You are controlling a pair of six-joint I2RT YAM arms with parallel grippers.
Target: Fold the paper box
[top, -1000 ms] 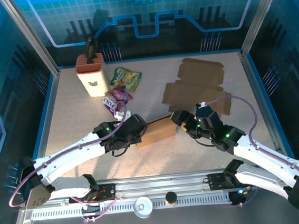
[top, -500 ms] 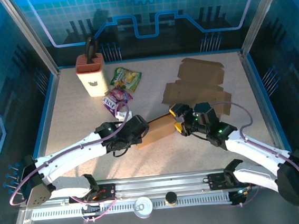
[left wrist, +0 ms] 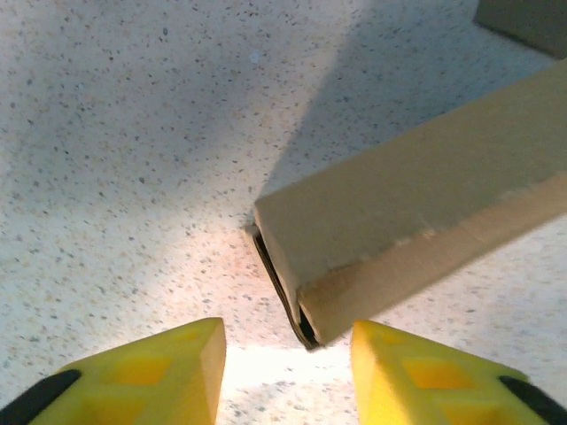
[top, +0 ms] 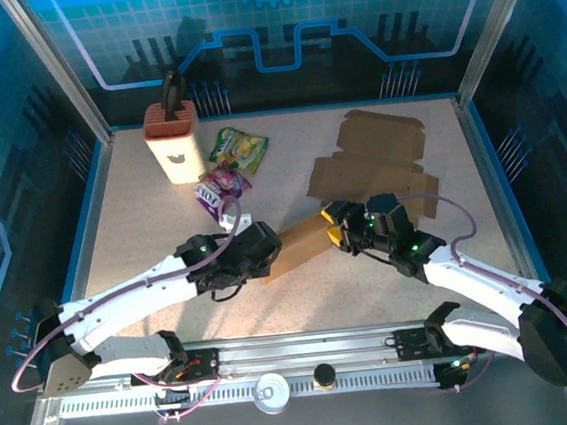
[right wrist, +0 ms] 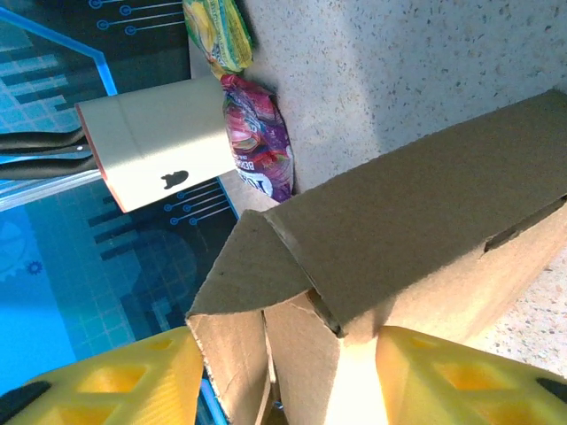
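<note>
Lying slantwise near the middle of the desk, the paper box is a long brown carton, partly formed, with one arm at each end. Its left end is closed and rests on the speckled surface. Its right end is open, with loose flaps standing out. Just behind that end lies a flat cardboard sheet, unfolded, reaching toward the far right corner. Well apart at the far left stands a cream knife block with a reddish top and a dark handle in it. A green packet and a purple packet lie beside it, between the block and the carton. The left tool has its yellow fingers apart and holds nothing; the carton's closed end sits just ahead of them. The right tool straddles the open end, a finger on either side of the flaps, but I cannot tell whether it is pressing them. The purple packet carries white lettering, and the block shows a small dark mark.
</note>
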